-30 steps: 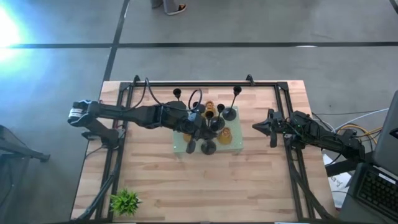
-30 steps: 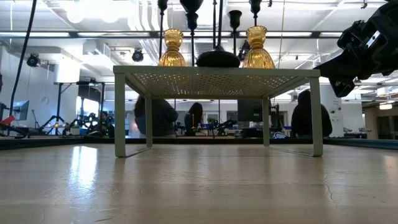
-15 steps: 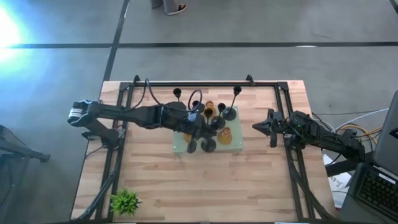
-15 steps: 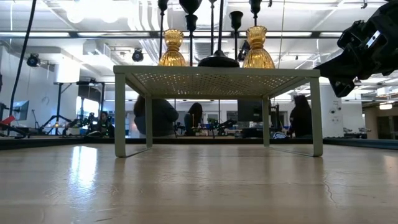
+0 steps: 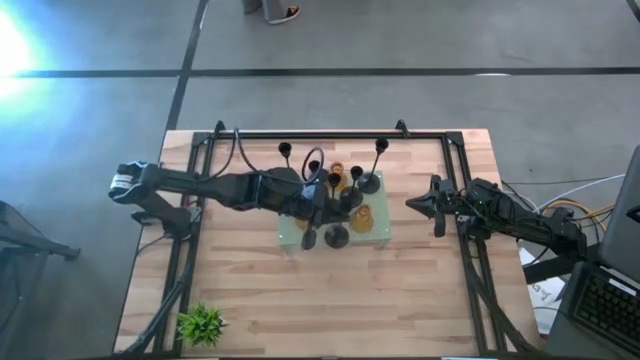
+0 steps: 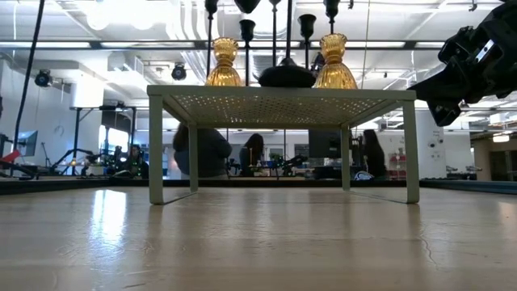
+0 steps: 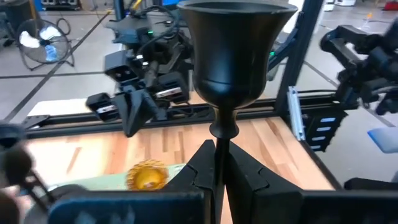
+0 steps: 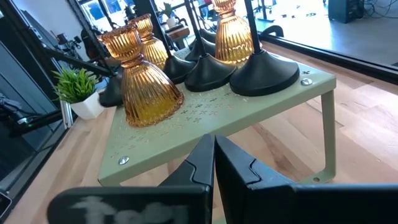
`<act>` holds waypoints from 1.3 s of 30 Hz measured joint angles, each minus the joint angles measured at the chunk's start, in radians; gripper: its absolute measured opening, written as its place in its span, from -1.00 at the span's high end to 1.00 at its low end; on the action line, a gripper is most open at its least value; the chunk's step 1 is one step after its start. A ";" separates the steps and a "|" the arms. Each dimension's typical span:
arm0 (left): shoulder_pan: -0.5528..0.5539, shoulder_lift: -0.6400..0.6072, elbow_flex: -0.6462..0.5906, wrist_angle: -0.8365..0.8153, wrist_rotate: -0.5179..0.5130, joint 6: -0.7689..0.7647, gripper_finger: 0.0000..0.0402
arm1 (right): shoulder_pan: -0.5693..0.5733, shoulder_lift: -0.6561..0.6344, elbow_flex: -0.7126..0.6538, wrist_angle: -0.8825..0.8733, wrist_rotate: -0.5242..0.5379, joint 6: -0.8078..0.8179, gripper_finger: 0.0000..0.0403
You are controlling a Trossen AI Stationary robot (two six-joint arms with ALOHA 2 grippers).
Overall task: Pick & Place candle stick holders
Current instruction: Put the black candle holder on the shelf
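A pale green stand (image 5: 372, 238) with a perforated top holds several candle stick holders: black ones with domed bases and thin stems (image 8: 264, 71), and amber glass ones (image 8: 146, 87). My left gripper (image 5: 322, 197) reaches over the stand from the left and is shut on one black holder (image 7: 239, 56). That holder's domed base (image 6: 287, 77) shows at the level of the stand's top. My right gripper (image 5: 415, 205) waits shut and empty to the right of the stand, and it also shows in the right wrist view (image 8: 214, 158). My left gripper pinches the black holder's thin stem (image 7: 219, 146) between its two fingers, just below the cup. The fingers (image 7: 245, 174) come level from the table's left and lie across the stem. The holder stands upright. I cannot tell whether its base touches the stand's top.
A small green plant (image 5: 200, 323) stands at the table's near left corner. A black frame rail (image 5: 310, 134) runs along the far edge. Bare wood lies in front of the stand. People sit in the room beyond the table (image 6: 202, 149).
My left gripper has stayed at about the same height with the black holder; the holder's cup and its domed base stand about as high against the stand as before.
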 joint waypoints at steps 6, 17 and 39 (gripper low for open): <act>-0.061 -0.003 0.031 -0.045 -0.126 0.019 0.91 | 0.000 0.000 0.000 0.000 0.000 0.000 0.96; -0.089 0.011 0.015 0.015 -0.405 -0.089 0.91 | 0.000 0.000 0.000 0.000 0.000 0.000 0.96; -0.128 0.012 0.014 -0.036 -0.500 -0.142 0.91 | 0.000 0.000 0.000 0.000 0.000 0.000 0.96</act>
